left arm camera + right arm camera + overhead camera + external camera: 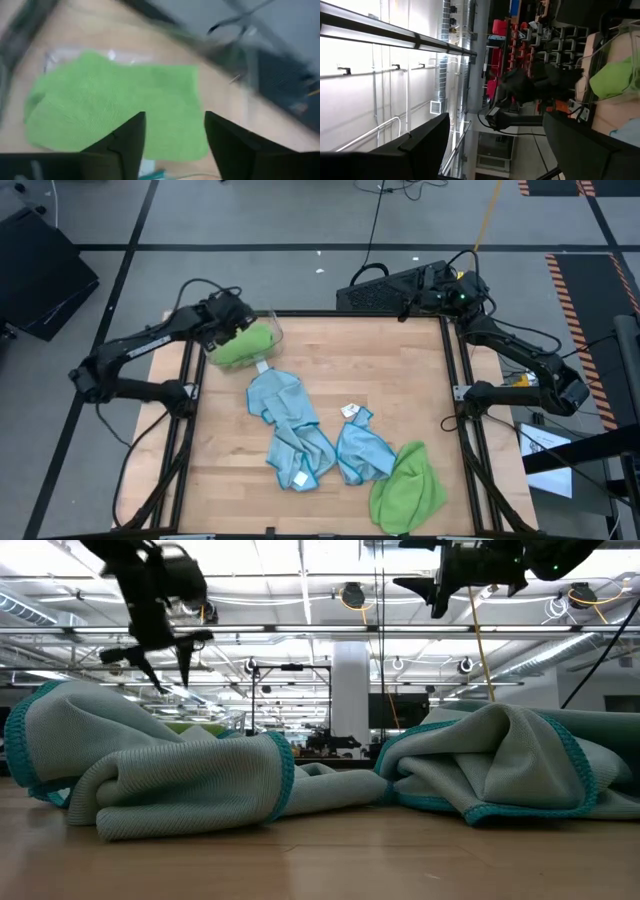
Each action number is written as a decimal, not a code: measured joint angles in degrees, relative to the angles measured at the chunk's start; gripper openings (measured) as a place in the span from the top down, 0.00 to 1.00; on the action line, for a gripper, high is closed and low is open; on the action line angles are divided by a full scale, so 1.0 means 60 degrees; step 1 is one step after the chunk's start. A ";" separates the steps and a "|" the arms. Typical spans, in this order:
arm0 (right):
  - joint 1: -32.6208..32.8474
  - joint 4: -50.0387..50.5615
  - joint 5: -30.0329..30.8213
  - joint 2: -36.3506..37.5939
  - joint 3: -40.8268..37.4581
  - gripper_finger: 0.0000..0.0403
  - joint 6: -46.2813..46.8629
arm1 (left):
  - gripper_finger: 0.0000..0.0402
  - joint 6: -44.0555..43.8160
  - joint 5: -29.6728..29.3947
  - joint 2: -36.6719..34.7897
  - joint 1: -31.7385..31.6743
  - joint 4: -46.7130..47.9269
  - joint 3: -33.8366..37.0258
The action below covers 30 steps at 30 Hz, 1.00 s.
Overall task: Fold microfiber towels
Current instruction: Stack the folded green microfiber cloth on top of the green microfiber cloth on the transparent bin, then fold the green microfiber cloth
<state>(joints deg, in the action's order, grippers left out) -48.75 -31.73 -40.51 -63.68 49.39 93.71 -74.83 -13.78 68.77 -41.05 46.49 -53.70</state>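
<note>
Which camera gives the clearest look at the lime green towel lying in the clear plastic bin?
The left wrist view: the lime green towel fills it. The high view shows it small in the clear plastic bin; the right wrist view catches a corner; the low view barely shows it.

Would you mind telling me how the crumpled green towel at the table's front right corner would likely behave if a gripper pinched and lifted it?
The green towel lies in a soft rumpled heap, so it would probably hang limp and unfurl. It looks thin and light. Its nubby cloth likely grips rather than slips.
</note>
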 joint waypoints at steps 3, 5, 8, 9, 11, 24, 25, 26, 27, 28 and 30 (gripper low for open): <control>-0.0002 -0.0010 0.0016 0.0000 0.0000 0.23 0.0009 | 0.64 0.0476 0.0994 0.0746 -0.0248 -0.0052 0.0005; -0.0003 -0.0011 0.0018 0.0000 0.0000 0.23 0.0040 | 0.71 0.0781 0.1501 0.1251 -0.0335 -0.0041 0.0008; 0.0000 -0.0020 0.0011 0.0000 0.0000 0.23 0.0134 | 0.81 0.0990 0.1809 0.1781 -0.0343 -0.0067 0.0009; 0.0005 -0.0021 0.0011 0.0000 0.0000 0.23 0.0141 | 0.83 0.1040 0.1812 0.1929 -0.0343 -0.0060 0.0009; 0.0015 -0.0017 0.0025 0.0000 0.0000 0.23 0.0146 | 0.88 0.1140 0.1811 0.2165 -0.0340 -0.0103 0.0009; 0.0015 -0.0014 0.0165 0.0028 0.0000 0.23 0.0056 | 0.92 0.2047 0.1959 0.2341 -0.0515 -0.0378 0.0013; 0.0015 -0.0015 0.0037 0.0056 0.0000 0.23 0.0062 | 0.92 0.2151 0.2022 0.2212 -0.0535 -0.0399 0.0013; 0.0015 -0.0015 -0.0067 0.0090 0.0000 0.23 0.0070 | 0.92 0.2262 0.2051 0.2079 -0.0558 -0.0385 0.0013; 0.0015 0.0020 -0.0245 0.0137 0.0000 0.23 0.0072 | 0.92 0.2385 0.2051 0.1923 -0.0558 -0.0359 0.0013; 0.0015 0.0178 -0.0452 0.0212 0.0000 0.23 0.0079 | 0.92 0.2517 0.2051 0.1713 -0.0558 -0.0351 0.0013; 0.0018 0.0708 -0.0935 0.0450 0.0000 0.23 0.0040 | 0.92 0.2870 0.2055 0.1261 -0.0550 -0.0373 0.0013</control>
<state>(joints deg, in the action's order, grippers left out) -48.64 -27.49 -46.12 -60.98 49.39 93.95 -57.61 -1.45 76.34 -44.35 44.25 -53.63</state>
